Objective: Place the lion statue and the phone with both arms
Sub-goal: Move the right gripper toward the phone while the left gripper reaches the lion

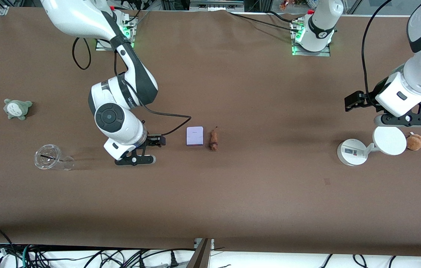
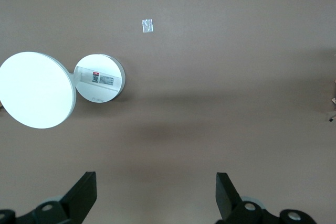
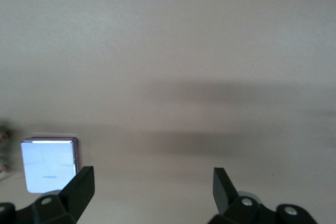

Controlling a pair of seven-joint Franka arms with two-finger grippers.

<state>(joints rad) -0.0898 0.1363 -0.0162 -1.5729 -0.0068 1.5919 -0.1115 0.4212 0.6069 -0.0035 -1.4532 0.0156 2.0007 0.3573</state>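
The phone lies flat near the middle of the table, a pale lavender slab. The small tan-and-brown lion statue lies right beside it, toward the left arm's end. My right gripper hangs open and empty over bare table between the phone and a clear cup. In the right wrist view the phone shows just outside one finger of that gripper. My left gripper is open and empty over the table by the white stand, and in the left wrist view only cloth lies between its open fingers.
A white round-disc stand and a brown plush sit at the left arm's end. A clear cup lies on its side and a grey-green plush sits at the right arm's end.
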